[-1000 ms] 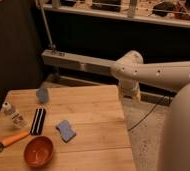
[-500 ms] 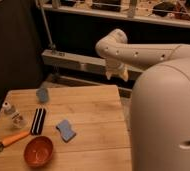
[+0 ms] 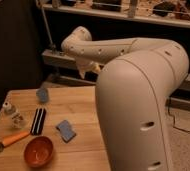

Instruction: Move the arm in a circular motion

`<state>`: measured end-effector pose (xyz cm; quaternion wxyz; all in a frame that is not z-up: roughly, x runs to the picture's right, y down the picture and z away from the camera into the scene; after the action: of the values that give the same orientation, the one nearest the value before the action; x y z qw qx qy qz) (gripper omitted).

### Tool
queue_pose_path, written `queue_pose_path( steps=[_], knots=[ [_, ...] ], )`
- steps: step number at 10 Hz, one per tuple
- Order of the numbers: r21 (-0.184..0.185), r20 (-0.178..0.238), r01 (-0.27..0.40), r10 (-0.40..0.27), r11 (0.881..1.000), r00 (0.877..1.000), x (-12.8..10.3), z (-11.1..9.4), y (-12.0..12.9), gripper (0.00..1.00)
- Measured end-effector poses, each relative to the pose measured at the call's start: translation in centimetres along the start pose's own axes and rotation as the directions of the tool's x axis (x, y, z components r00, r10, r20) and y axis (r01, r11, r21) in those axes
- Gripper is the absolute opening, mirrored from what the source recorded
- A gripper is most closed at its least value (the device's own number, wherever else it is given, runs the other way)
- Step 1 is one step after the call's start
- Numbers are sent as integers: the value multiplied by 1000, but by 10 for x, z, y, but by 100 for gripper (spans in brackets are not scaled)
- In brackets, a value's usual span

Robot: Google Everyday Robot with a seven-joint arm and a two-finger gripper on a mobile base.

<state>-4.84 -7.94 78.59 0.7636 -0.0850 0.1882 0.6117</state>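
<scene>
On the bench [image 3: 83, 102] lie one orange bowl [image 3: 38, 151] at 7 o'clock, one orange carrot [image 3: 9, 141], one black bar [image 3: 38, 121], one blue sponge [image 3: 66, 130], one grey cup [image 3: 42, 94] and one clear bottle [image 3: 13, 114]. One arm [image 3: 133, 90] fills the right side, bending toward 11 o'clock; its tool [image 3: 88, 67] hangs above the bench's far edge, touching nothing.

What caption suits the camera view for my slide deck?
Cream-white arm sweeps above a wooden table, its gripper raised over the far edge, away from the orange bowl.
</scene>
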Motion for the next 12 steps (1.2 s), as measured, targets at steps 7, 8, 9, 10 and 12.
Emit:
queue_pose_path(
  steps=[7, 8, 9, 10, 12],
  knots=[
    [-129, -24, 396, -402, 909, 915, 137, -22, 108, 65],
    [-138, -56, 393, -403, 909, 913, 158, -19, 97, 65],
    [-141, -91, 369, -383, 919, 919, 177, -13, 80, 65],
    [-137, -117, 341, -357, 930, 927, 190, -9, 64, 65],
    [-125, -157, 254, -272, 959, 949, 210, 0, 28, 65]
  ],
)
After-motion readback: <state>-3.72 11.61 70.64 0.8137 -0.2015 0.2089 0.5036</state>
